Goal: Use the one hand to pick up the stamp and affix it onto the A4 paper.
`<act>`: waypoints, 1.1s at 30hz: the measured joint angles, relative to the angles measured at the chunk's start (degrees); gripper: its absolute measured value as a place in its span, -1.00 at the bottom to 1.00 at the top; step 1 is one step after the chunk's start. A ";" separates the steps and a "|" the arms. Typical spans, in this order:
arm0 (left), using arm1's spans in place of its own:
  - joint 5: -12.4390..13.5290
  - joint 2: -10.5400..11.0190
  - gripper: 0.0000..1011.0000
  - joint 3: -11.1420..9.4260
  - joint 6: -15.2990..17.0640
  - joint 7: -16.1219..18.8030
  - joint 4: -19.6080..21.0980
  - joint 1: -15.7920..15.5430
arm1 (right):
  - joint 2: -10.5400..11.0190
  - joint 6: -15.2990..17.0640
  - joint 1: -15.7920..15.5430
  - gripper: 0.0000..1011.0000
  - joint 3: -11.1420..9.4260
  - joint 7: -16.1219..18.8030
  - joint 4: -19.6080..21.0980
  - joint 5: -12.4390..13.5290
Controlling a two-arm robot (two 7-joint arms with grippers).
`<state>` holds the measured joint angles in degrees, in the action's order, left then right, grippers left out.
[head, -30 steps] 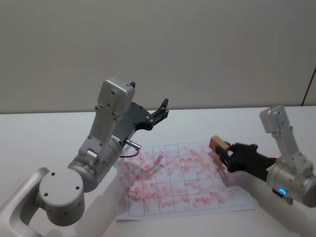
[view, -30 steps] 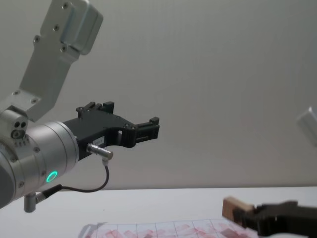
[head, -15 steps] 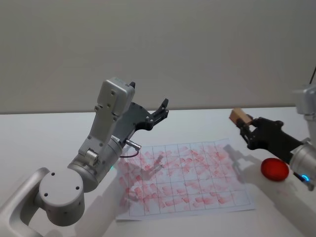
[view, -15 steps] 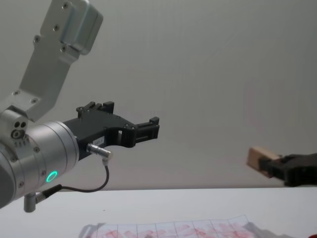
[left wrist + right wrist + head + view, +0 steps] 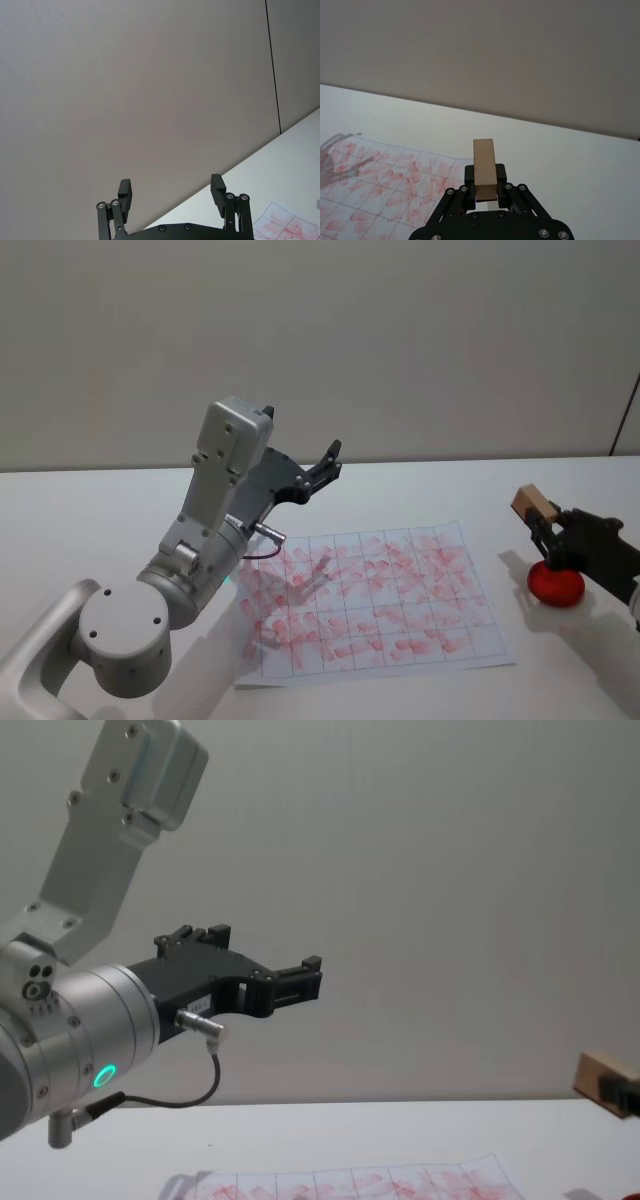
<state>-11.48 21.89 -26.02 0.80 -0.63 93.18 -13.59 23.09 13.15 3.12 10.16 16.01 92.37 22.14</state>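
Observation:
The stamp (image 5: 533, 505), a small light-brown wooden block, is held in the air to the right of the A4 paper (image 5: 370, 600). My right gripper (image 5: 546, 526) is shut on it. In the right wrist view the stamp (image 5: 485, 167) stands upright between the black fingers (image 5: 468, 175), with the red-marked paper (image 5: 380, 185) off to one side. In the chest view the stamp (image 5: 598, 1075) sits at the right edge. My left gripper (image 5: 325, 462) hangs open and empty, raised over the paper's far left corner; the left wrist view shows its fingers (image 5: 125, 192) spread apart.
A round red pad (image 5: 556, 583) lies on the white table just under the right gripper, right of the paper. The left arm's silver wrist (image 5: 70, 1040) with its green ring light looms at the left of the chest view. The paper carries a grid with several red prints.
The right gripper has carried the stamp up off the paper's right part and to the right; it now hangs over the red pad. The left arm has not moved.

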 joint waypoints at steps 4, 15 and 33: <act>0.00 0.00 0.98 0.00 0.00 0.00 0.00 0.00 | 0.49 0.45 -0.94 -0.57 -0.22 -0.30 0.01 0.53; 0.00 0.00 0.98 0.00 0.00 0.00 0.00 0.00 | 1.15 1.03 -2.04 -0.57 -0.49 -1.15 -1.08 0.71; 0.00 0.00 0.98 0.00 0.00 0.00 0.00 0.00 | 1.50 2.26 -2.90 -0.57 -0.53 -2.02 -2.76 0.23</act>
<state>-11.48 21.89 -26.02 0.80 -0.63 93.18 -13.59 24.59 15.41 0.22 9.63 13.99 89.61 22.37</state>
